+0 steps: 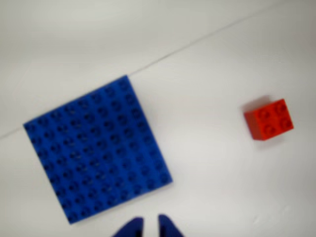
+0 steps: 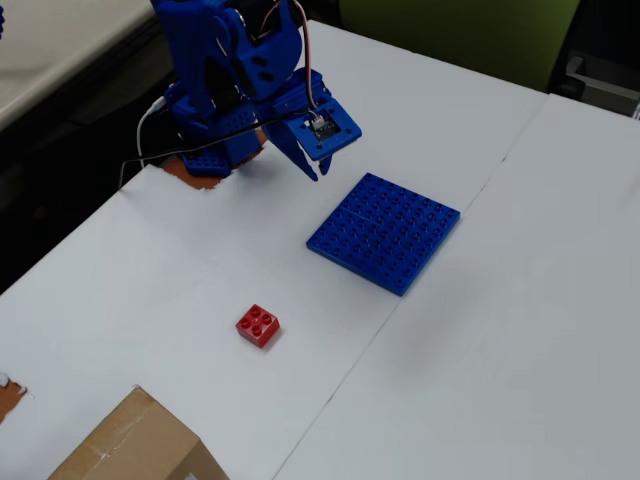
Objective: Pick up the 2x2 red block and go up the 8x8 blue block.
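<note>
**Empty gripper aloft, brick still on the table**

The gripper (image 2: 309,165) hangs nearly closed and empty near the table's (image 2: 520,380) far edge. The 2x2 red block (image 2: 258,325) sits mid-table, well apart from the 8x8 blue block (image 2: 384,231). Descending unopened would likely knock it aside.

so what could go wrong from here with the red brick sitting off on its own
The gripper hangs above the table near the 8x8 blue block, apart from the 2x2 red block. Swinging low toward the red block, it might clip the blue block's corner. The red block is small and sits at an angle, so closing jaws might push or twist it. The cardboard box beyond limits overshoot.
</note>
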